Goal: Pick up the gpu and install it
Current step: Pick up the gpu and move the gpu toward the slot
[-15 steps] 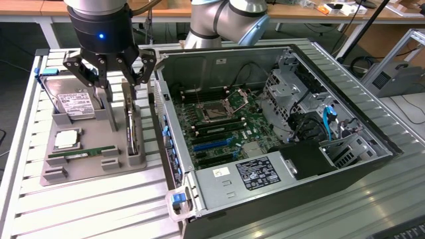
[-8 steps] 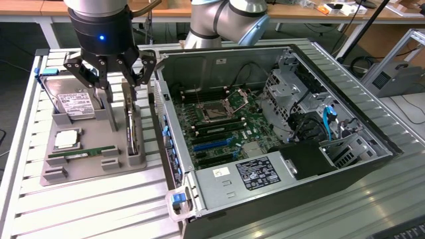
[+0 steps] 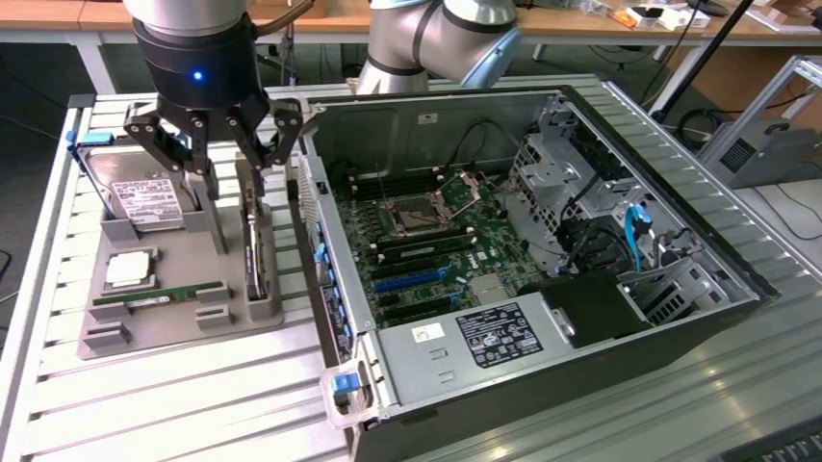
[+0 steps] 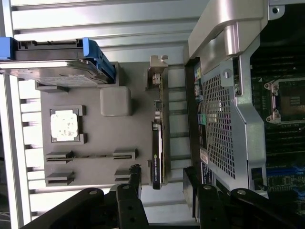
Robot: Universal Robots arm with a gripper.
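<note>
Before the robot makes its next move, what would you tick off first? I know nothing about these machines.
1. The gripper is open: ok, its fingers are spread apart.
2. The flat green-and-black graphics card with a silver end bracket, the gpu, stands on edge in the grey plastic tray: ok.
3. The gpu lies between the gripper's fingers in the wrist view: ok.
4. The fingers are low enough to close on the gpu: cannot tell.
5. The black computer case is open, with the green motherboard exposed: ok.
</note>
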